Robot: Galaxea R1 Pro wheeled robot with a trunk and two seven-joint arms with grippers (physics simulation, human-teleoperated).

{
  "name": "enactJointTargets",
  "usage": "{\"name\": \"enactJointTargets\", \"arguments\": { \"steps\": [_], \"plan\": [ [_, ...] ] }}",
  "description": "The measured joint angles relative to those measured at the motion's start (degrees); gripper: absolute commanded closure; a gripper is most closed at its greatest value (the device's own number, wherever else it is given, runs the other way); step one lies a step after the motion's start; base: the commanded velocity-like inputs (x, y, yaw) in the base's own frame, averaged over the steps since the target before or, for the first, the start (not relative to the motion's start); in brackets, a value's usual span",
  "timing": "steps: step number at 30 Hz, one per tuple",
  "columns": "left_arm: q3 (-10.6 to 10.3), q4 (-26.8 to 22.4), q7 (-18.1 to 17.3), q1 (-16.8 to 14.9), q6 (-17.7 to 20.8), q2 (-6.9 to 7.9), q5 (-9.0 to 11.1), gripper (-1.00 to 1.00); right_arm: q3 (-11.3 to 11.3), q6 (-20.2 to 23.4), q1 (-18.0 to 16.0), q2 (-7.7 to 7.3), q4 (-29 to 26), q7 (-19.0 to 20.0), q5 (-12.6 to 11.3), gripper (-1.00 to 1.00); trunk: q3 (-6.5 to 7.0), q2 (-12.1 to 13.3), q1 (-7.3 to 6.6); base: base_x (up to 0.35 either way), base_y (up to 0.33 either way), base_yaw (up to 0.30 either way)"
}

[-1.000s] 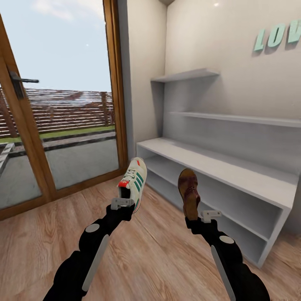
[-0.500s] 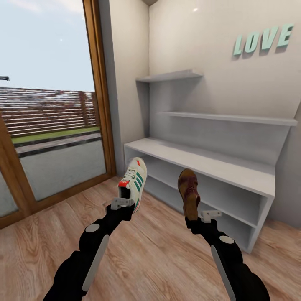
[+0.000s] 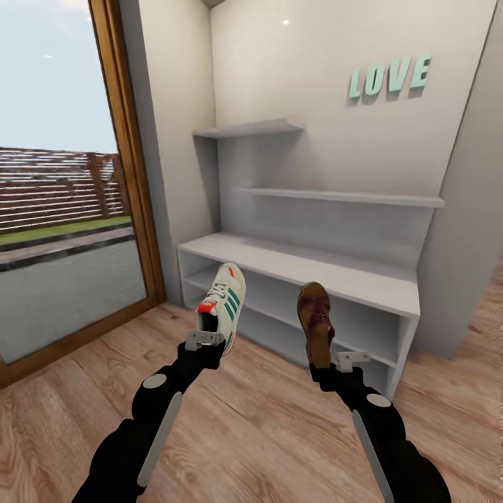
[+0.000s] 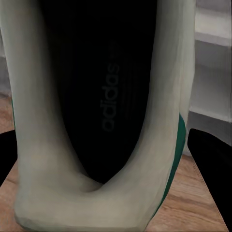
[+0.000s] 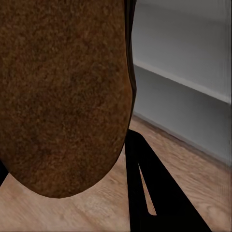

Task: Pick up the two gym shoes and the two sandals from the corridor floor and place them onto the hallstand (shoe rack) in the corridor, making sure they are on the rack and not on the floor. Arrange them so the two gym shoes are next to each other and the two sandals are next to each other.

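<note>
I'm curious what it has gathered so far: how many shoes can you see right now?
2. A gym shoe is held up by the left gripper, and a sandal by the right gripper, both in front of the hallstand. Others may be out of view.

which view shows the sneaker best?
Head view: the whole sneaker shows with its green stripes, red tongue and laces, held up by the left tool. The left wrist view gives just a close-up of its dark insole.
</note>
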Motion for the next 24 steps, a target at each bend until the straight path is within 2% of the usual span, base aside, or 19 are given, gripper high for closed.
{"name": "enactJointTargets", "arguments": {
  "steps": [14, 24],
  "plan": [
    [0.0, 0.0, 0.0, 0.0, 0.01, 0.0, 0.03, 1.0, 0.0, -0.01, 0.02, -0.02, 0.09, 0.0, -0.06, 1.0, 0.32, 0.0, 0.0, 0.201, 0.259, -0.296],
    [-0.08, -0.01, 0.0, 0.0, 0.01, -0.07, -0.02, 1.0, 0.0, -0.01, 0.02, -0.04, 0.09, 0.0, -0.06, 1.0, 0.55, 0.0, 0.02, 0.017, 0.295, -0.296]
  ]
}}
